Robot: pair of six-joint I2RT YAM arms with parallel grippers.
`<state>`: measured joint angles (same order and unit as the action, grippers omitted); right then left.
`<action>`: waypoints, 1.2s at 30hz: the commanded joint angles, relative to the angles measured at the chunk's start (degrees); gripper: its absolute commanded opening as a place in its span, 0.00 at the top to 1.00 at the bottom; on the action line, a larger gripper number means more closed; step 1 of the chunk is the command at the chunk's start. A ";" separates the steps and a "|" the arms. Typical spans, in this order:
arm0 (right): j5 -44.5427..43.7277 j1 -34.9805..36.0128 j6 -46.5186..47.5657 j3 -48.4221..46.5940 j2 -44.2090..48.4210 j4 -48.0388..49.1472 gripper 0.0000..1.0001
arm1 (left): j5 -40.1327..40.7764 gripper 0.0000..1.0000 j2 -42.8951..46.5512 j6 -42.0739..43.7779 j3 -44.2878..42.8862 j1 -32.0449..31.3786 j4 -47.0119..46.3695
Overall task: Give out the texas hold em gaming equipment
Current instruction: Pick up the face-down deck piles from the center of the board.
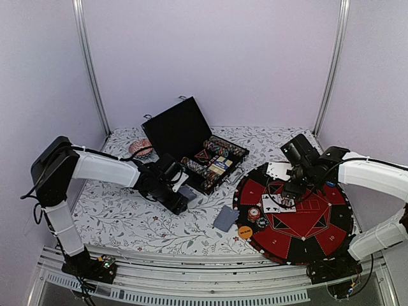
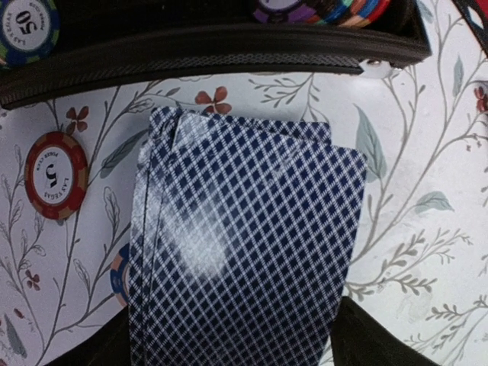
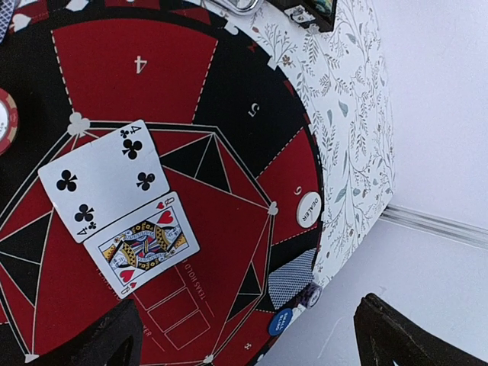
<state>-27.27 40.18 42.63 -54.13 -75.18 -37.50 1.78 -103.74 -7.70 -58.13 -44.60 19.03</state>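
Note:
In the left wrist view a stack of blue-backed playing cards (image 2: 244, 244) lies on the floral cloth between my left gripper's fingers (image 2: 374, 339), which stand apart at its two long sides. A red chip (image 2: 56, 175) lies to the left, and another chip (image 2: 118, 278) peeks from under the cards. My left gripper (image 1: 183, 196) is low beside the open chip case (image 1: 191, 134). My right gripper (image 3: 252, 347) hangs open and empty above the round mat (image 3: 229, 91), near a four of clubs (image 3: 103, 179) and a queen of hearts (image 3: 141, 242).
On the mat's rim sit a white dealer button (image 3: 308, 209), a blue button (image 3: 280, 323) and a face-down card (image 3: 291, 278). More cards (image 1: 226, 218), an orange button (image 1: 245, 233) and chips (image 1: 255, 215) lie by the mat's left edge. A pink dish (image 1: 140, 148) stands to the left of the case.

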 commanded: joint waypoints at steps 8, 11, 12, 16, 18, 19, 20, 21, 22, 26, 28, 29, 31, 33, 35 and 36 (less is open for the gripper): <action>0.89 0.36 -1.03 -2.16 1.70 0.07 0.01 | -2.75 0.13 -3.71 6.76 -0.48 -0.19 0.27; 1.06 0.36 -0.99 -2.36 1.70 0.22 0.01 | -2.83 0.06 -3.92 7.98 -0.82 0.06 -0.04; 1.18 0.34 -0.97 -2.52 1.62 0.33 0.01 | -3.19 0.06 -4.04 8.54 -0.92 0.22 -0.37; 1.42 0.34 -0.94 -3.13 1.53 0.13 0.01 | -4.44 0.14 -5.23 10.44 -1.89 0.68 0.96; 1.41 0.34 -1.05 -3.26 1.65 -0.10 0.01 | -5.43 0.24 -5.45 11.30 -2.00 0.74 1.89; 1.40 0.33 -1.01 -3.25 1.74 -0.19 0.01 | -6.18 0.28 -5.38 11.53 -1.85 0.69 1.98; 1.41 0.34 -1.03 -3.21 1.86 -0.13 0.01 | -7.20 0.31 -5.27 11.75 -1.67 0.73 1.98; 1.48 0.41 -1.06 -3.18 1.95 -0.18 0.01 | -8.17 0.34 -5.18 11.93 -1.50 0.67 2.02; 1.48 0.37 -1.06 -3.22 2.04 -0.16 0.01 | -8.92 0.36 -5.15 12.19 -1.53 0.56 2.26; 2.24 0.39 -1.55 -3.58 2.27 0.28 0.01 | -11.26 0.41 -5.02 12.93 -1.57 0.35 2.38; 3.12 0.33 -2.35 -4.14 2.84 1.01 0.01 | -11.28 0.44 -4.66 12.93 -1.51 0.26 1.92; 3.82 0.33 -3.10 -4.49 3.41 2.05 0.01 | -11.01 0.46 -4.26 12.90 -1.40 0.23 1.63; 5.41 0.36 -4.46 -4.97 5.37 6.01 0.01 | -9.87 0.47 -2.81 12.74 -0.87 -0.08 0.62; 7.21 0.14 -6.57 -4.50 8.65 12.08 0.01 | -8.51 0.48 -0.81 12.94 -0.07 -0.62 -0.52; 8.04 0.05 -9.91 -2.69 12.45 20.48 0.01 | -6.76 0.49 1.10 13.70 0.56 -1.47 -0.88; 9.07 -0.14 -13.03 -1.63 14.42 24.67 0.01 | -5.89 0.50 2.11 14.02 0.78 -1.92 -0.92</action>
<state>-22.02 40.18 38.06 -56.62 -68.58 -30.11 -6.07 -104.75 4.86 -59.53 -44.66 16.40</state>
